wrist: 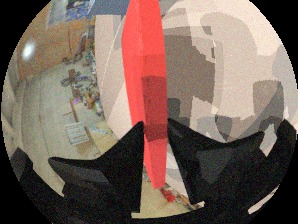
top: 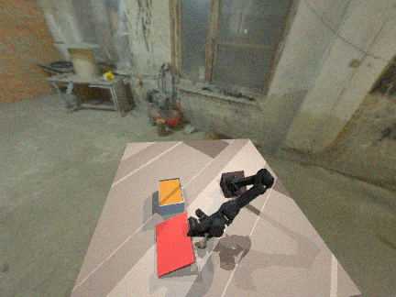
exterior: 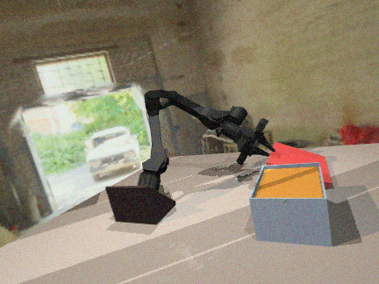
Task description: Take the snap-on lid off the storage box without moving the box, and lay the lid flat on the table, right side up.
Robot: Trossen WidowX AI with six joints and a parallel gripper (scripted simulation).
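Note:
The blue-grey storage box [top: 171, 209] [exterior: 291, 221] stands upright on the table, its top uncovered and its inside orange; a corner of it shows at the top of the wrist view [wrist: 112, 6]. The red lid [top: 174, 245] [exterior: 303, 158] [wrist: 145, 45] is off the box, on the side away from the exterior camera. My gripper [top: 189, 227] [exterior: 273, 152] [wrist: 154, 124] is shut on one edge of the lid. The lid is tilted, its held edge high and its far edge lower. I cannot tell whether the low edge touches the table.
The arm's dark base block [top: 233, 184] [exterior: 138, 205] stands on the table [top: 142, 158] [exterior: 193, 259], across from the box. Shadows of the arm and the lid fall on the table top. The lid hangs close to one end of the box.

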